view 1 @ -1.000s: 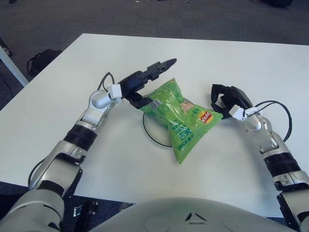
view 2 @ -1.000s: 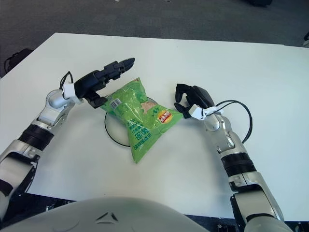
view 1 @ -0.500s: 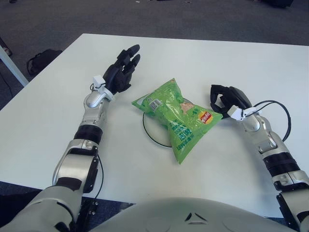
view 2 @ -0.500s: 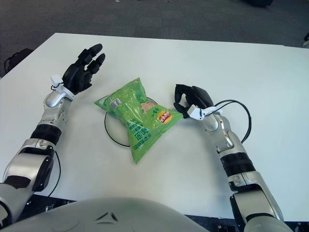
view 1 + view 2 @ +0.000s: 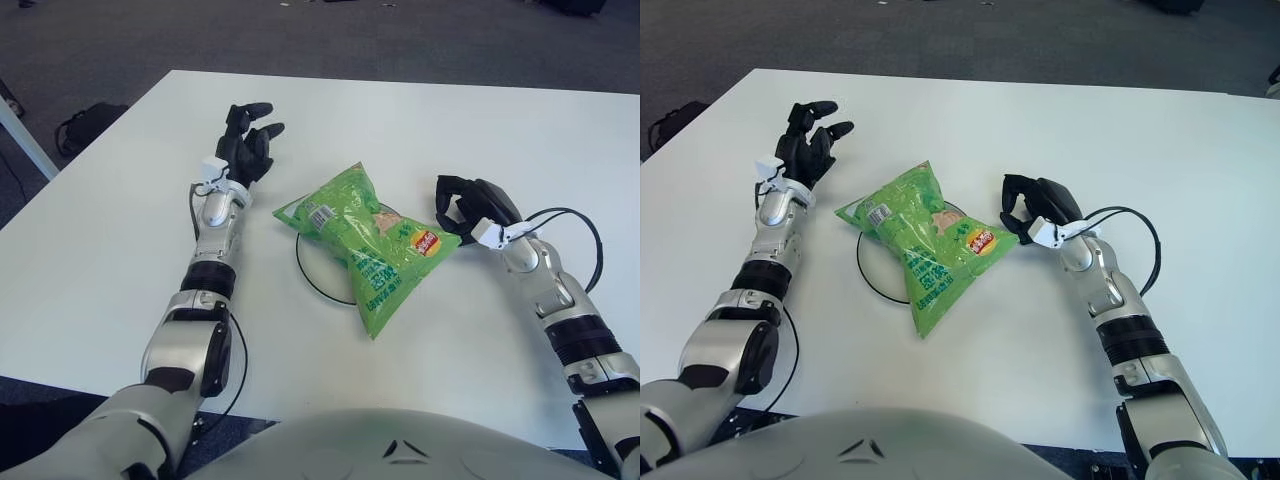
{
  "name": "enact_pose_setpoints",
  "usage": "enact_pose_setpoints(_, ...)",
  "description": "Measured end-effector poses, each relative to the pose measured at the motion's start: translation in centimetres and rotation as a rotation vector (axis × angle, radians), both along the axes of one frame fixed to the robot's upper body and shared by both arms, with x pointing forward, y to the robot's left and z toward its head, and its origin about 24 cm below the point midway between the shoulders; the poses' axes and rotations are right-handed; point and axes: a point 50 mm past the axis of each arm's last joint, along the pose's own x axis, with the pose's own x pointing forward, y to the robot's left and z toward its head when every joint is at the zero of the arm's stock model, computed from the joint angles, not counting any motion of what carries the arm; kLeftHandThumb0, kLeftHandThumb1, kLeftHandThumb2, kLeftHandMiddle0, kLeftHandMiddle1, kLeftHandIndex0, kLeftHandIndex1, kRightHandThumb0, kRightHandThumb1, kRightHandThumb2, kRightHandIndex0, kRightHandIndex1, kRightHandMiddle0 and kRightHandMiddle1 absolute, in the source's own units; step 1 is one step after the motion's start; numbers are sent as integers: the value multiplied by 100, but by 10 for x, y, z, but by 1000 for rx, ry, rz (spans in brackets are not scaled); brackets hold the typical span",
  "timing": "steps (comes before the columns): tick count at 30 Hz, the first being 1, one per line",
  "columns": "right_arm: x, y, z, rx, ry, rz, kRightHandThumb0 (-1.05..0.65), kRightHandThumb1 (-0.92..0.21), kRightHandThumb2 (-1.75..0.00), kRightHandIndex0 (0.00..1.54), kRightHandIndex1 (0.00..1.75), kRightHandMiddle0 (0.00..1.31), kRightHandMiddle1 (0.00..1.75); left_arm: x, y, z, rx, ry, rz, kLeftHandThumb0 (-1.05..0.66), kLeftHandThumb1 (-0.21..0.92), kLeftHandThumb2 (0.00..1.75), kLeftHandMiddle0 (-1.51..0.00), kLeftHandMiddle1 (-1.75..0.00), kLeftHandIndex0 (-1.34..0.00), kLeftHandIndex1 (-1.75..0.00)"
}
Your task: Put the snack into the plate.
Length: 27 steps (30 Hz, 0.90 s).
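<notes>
Locate the green snack bag (image 5: 373, 243) at the centre of the white table (image 5: 420, 130): it lies across the white plate (image 5: 312, 268), covering most of it, with its lower end overhanging the plate rim onto the table toward you. Only the left arc of the plate shows from under the bag. Check the left hand (image 5: 246, 147): it is well clear of the bag, to its upper left, raised at the end of an outstretched forearm, with its fingers loosely spread and nothing in its grasp. Check the right hand (image 5: 471, 204): it sits just beside the bag's right edge, fingers curled inward and empty; you cannot tell whether the fingertips touch the bag. A black cable (image 5: 578, 225) loops from the right wrist across the table.
</notes>
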Motion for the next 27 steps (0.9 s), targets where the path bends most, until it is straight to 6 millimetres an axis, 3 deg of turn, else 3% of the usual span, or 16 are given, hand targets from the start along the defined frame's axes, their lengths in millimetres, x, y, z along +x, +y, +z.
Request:
enact_pose_setpoints(5,0,-1,0,2,-3,-1,-52,-23,-142,127,175,68,175,2,5,-6,-21,68,44,-41,59,97,-80,-173,-41,-175)
enact_pose_setpoints(19,-2,-2,-1,17,-13,-12,-52,-24,-142,127,175,68,175,4,6,-15,-20,170,40,-46,39,123,-125,-175,-56,-175)
enact_pose_setpoints(27,-2,-2,-1,20,-14,-12,-52,-24,-142,127,175,68,175,3,8,-20,12,217,41,-48,30,133,-130,-175,-62,-175)
